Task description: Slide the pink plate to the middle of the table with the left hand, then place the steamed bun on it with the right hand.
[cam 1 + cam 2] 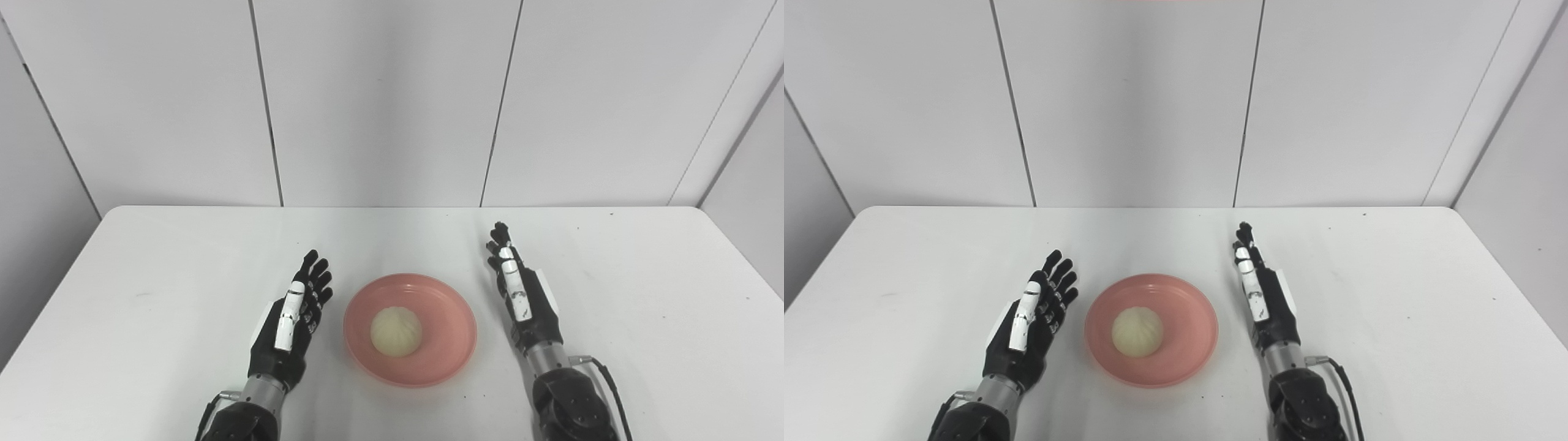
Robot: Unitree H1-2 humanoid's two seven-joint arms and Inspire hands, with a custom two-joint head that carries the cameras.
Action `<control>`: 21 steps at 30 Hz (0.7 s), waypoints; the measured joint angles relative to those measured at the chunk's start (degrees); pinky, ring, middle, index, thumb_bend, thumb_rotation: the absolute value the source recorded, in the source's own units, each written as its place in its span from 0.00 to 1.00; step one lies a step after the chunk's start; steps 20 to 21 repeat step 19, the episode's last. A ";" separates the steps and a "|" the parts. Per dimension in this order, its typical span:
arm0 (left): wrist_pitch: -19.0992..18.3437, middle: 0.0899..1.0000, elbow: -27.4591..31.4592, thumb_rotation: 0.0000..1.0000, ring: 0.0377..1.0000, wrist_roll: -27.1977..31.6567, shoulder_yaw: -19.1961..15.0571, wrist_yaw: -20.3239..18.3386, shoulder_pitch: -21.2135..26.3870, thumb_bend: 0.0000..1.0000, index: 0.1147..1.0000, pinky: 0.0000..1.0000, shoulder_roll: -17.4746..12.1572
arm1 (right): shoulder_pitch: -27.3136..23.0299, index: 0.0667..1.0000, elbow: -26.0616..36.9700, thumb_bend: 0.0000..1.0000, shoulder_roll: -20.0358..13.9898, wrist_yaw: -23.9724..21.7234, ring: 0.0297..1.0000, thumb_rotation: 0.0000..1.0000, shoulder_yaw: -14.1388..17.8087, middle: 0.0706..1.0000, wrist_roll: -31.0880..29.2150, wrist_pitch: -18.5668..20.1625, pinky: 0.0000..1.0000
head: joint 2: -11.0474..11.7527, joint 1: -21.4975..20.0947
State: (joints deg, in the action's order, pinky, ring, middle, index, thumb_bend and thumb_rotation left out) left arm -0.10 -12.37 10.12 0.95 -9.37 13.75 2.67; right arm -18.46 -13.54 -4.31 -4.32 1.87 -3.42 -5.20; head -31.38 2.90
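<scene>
We find the steamed bun (395, 330) resting in the pink plate (456, 318), which sits mid-tabletop (153, 257) near the front edge. Left hand (294, 318) and right hand (520, 294) flank the plate, apart from it, fingers (315, 275) extended and holding nothing. We judge both steps done; the hands lie clear so nothing gets nudged.

We are seeing black hands, left hand (291, 327) and right hand (523, 294), showing white thumb panels, silver wrists, black cables.
</scene>
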 measured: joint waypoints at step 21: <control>-0.14 1.00 4.69 1.00 1.00 -0.56 -0.51 0.85 -4.60 0.38 1.00 1.00 -0.19 | 1.30 1.00 0.25 0.17 2.33 -1.43 1.00 1.00 -0.67 1.00 -3.46 4.28 1.00 | 0.09 2.02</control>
